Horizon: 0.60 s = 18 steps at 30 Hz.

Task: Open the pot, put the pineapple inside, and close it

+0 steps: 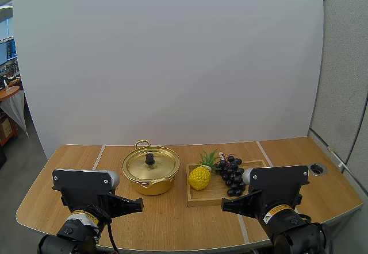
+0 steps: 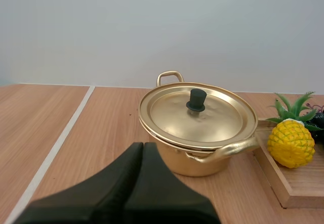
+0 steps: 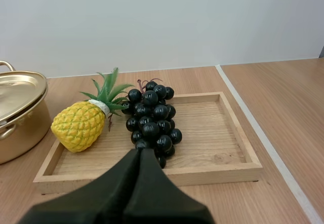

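A gold pot [image 1: 150,171] [image 2: 198,130] stands mid-table with its lid [image 2: 197,112] on, black knob [image 1: 150,158] up. To its right a yellow pineapple [image 1: 200,176] [image 2: 290,143] [image 3: 82,124] lies on its side at the left end of a wooden tray [image 1: 198,199] [image 3: 228,133]. My left gripper [image 1: 138,206] [image 2: 142,147] is shut on nothing, in front of the pot and apart from it. My right gripper [image 1: 225,207] [image 3: 140,153] is also shut on nothing, at the tray's near edge, pointing at the grapes.
A bunch of dark grapes [image 1: 231,173] [image 3: 152,121] lies on the tray right of the pineapple, touching its leaves. A round hole [image 1: 317,168] sits in the table at the far right. Bare wood lies left of the pot.
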Motion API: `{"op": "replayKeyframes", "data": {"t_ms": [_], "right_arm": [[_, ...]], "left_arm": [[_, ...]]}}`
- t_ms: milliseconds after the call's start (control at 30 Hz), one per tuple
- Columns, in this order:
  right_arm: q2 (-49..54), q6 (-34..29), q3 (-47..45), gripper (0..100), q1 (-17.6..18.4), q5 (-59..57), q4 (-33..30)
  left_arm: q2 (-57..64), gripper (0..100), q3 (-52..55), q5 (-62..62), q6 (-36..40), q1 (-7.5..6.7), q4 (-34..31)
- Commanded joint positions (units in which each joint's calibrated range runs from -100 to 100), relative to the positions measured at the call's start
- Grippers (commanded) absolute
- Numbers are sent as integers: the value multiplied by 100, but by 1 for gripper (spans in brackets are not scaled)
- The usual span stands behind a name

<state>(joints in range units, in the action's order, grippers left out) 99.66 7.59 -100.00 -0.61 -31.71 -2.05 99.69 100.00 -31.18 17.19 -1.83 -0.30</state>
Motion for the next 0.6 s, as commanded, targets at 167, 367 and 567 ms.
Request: {"op": "replayKeyframes", "data": {"t_ms": [167,367,567], "right_arm": [[34,26,676,0,-23,37,103],[34,26,1886,0,-23,-669,128],[34,26,2764,0,-23,-2021,137]], "left_arm": [[31,0,-578,-110,-267,8,-46],[31,0,-1824,-153,-686,8,-46],[31,0,-3040,-1244,-686,8,-46]]}}
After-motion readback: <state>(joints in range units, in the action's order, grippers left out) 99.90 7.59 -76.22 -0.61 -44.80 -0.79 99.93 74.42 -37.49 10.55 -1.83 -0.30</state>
